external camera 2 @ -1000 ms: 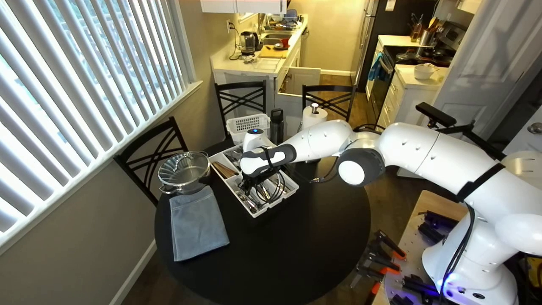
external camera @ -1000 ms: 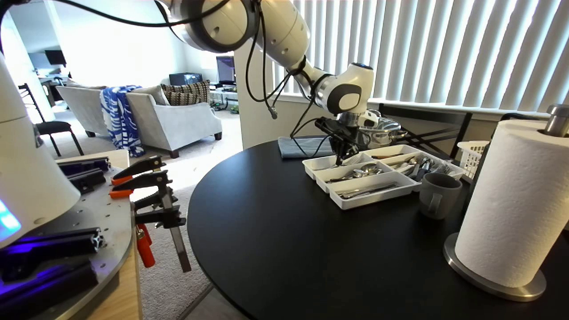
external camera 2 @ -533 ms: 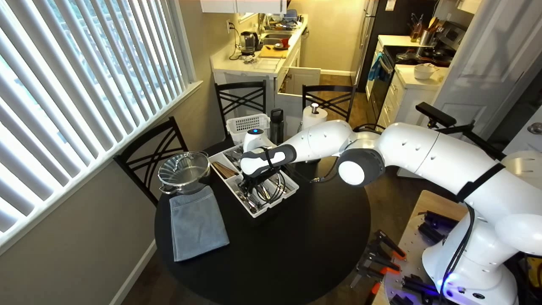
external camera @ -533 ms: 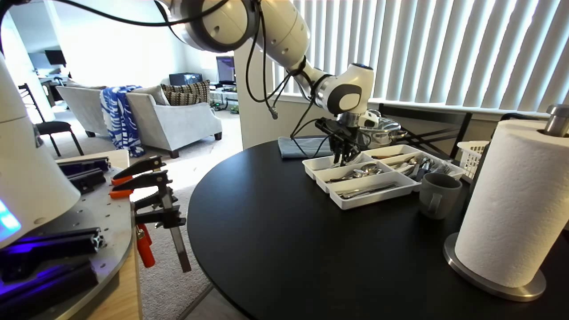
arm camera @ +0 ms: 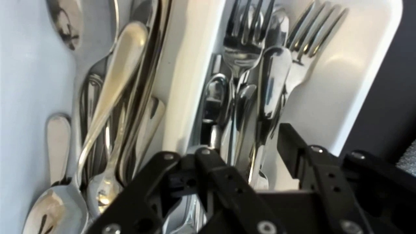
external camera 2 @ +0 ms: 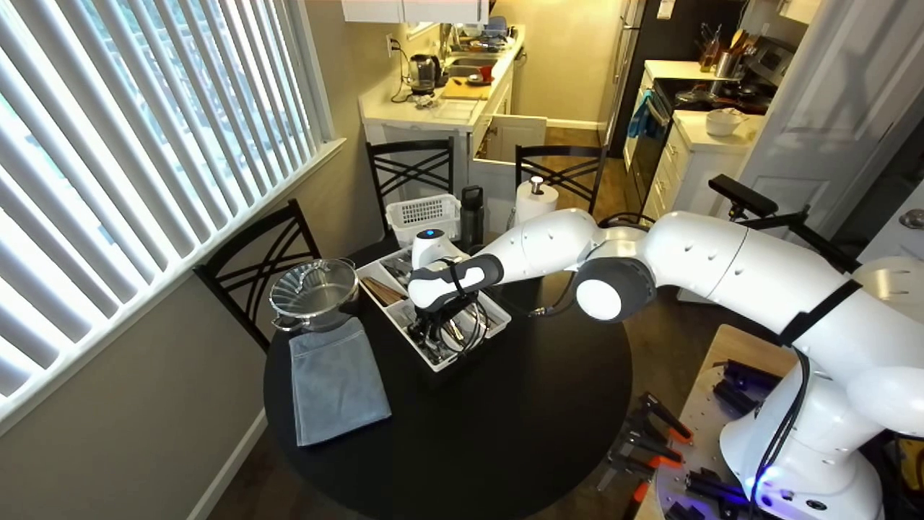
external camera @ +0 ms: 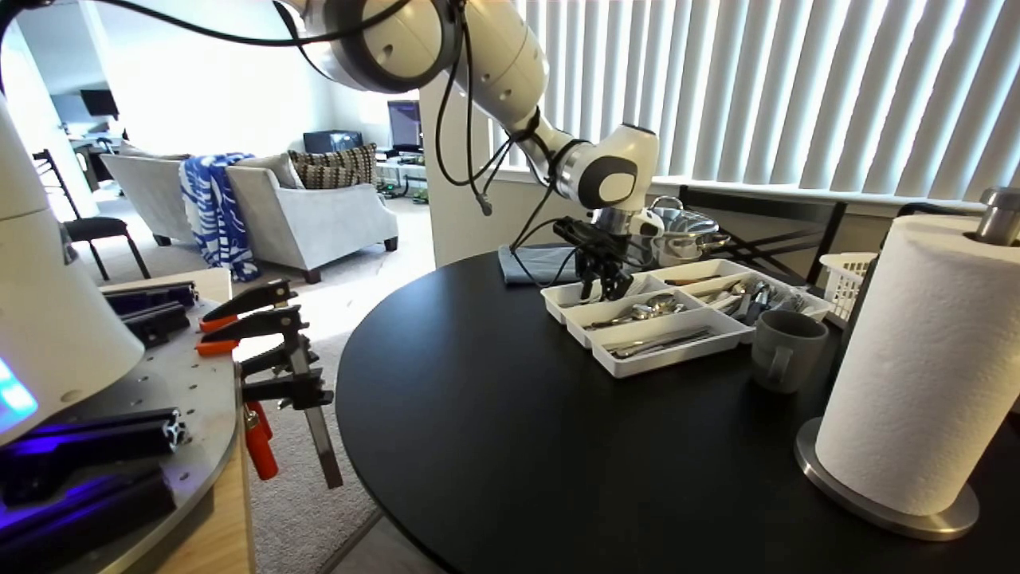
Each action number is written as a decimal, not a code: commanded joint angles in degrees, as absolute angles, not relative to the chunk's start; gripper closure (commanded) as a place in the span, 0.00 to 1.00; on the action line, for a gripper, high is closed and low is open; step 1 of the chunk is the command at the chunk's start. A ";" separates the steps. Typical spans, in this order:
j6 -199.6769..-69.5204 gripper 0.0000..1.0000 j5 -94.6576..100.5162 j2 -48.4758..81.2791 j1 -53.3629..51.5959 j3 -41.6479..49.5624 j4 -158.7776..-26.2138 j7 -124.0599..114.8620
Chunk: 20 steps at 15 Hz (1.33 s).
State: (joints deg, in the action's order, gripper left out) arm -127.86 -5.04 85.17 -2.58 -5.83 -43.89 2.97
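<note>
On the black table [external camera: 518,414] sits a divided white tray [external camera: 677,356], its sections holding flatware [external camera: 657,343]. Forks [arm camera: 242,53] lie heaped in an end section beneath the hand [arm camera: 243,148], whose fingers [arm camera: 289,149] are parted partway and hold nothing; whether they touch the forks, I cannot tell. Spoons [arm camera: 121,65] lie in the neighbouring section, and slim brown pieces [external camera 2: 380,290] in another. Beside the tray stand a gray mug [external camera: 785,351], a white slotted basket [external camera 2: 426,213], and a steel pot [external camera: 679,251] under a clear lid [external camera 2: 317,292], with a folded gray cloth [external camera 2: 339,386] next to the pot.
</note>
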 commanded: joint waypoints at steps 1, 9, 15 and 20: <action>-128.35 0.84 -4.43 85.18 -3.05 -4.77 -44.95 3.71; -131.58 0.99 -5.16 85.03 -2.16 -5.73 -42.72 5.23; -138.05 0.99 -4.62 84.96 -2.13 -4.40 -40.28 3.48; -137.09 0.99 -5.47 84.92 -1.01 -5.67 -38.78 4.84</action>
